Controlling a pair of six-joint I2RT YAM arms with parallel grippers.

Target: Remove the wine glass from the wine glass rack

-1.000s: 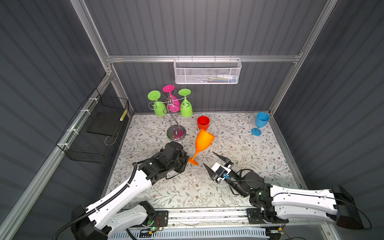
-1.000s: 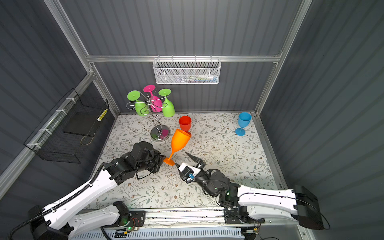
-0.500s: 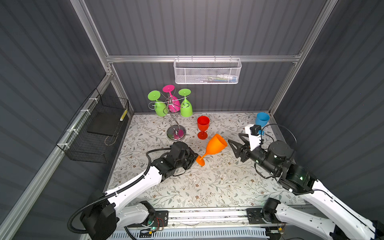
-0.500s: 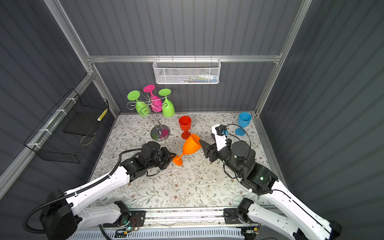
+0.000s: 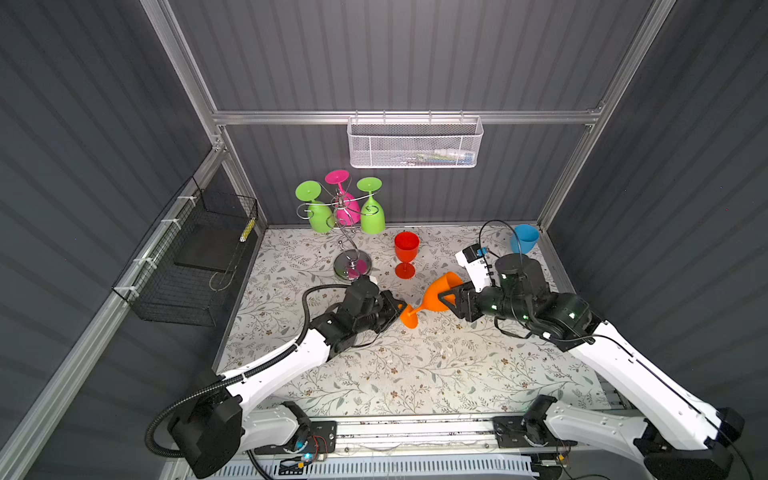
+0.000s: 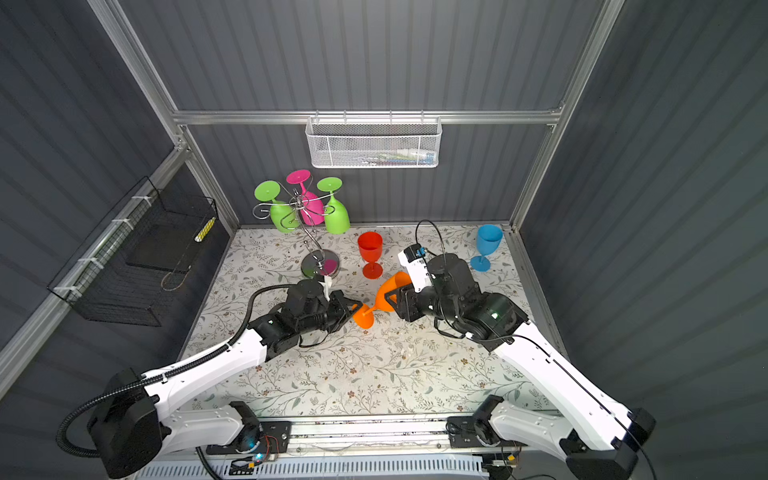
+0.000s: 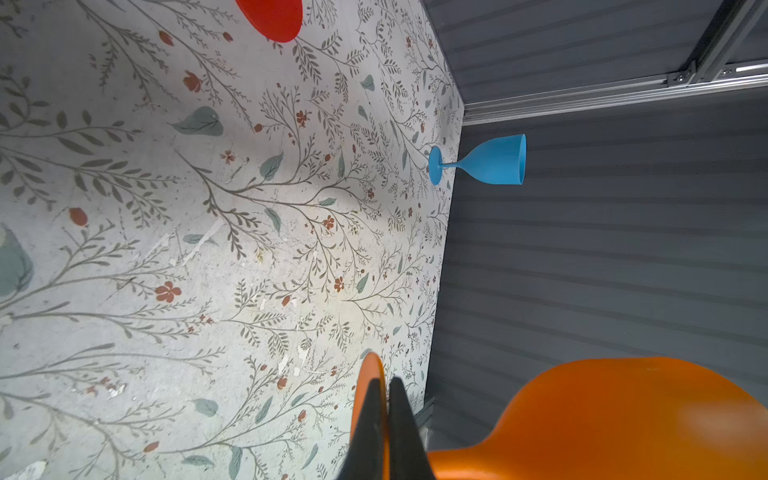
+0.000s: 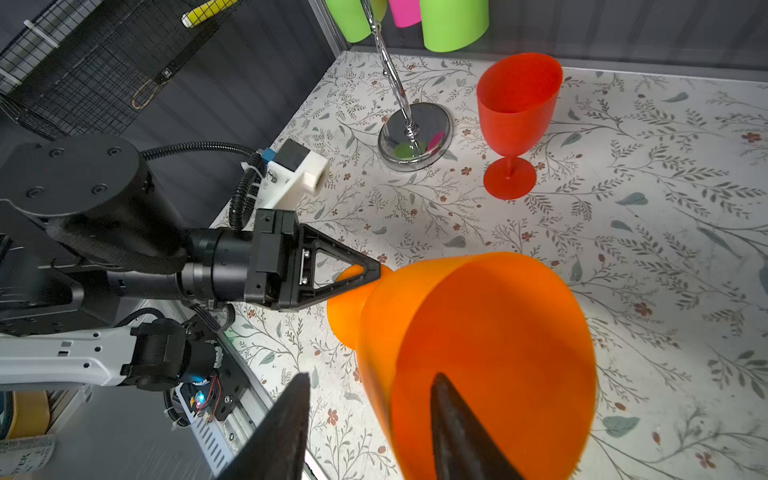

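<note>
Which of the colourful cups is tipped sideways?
The orange glass: the left tool holds its foot and it leans sideways. The red glass and blue glass stand upright; the green glasses and pink glass hang upside down on the rack.

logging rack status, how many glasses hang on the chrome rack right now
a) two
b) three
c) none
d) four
b: in a top view three glasses hang upside down from the wine glass rack, namely the left green glass, the pink glass and the right green glass.
</note>
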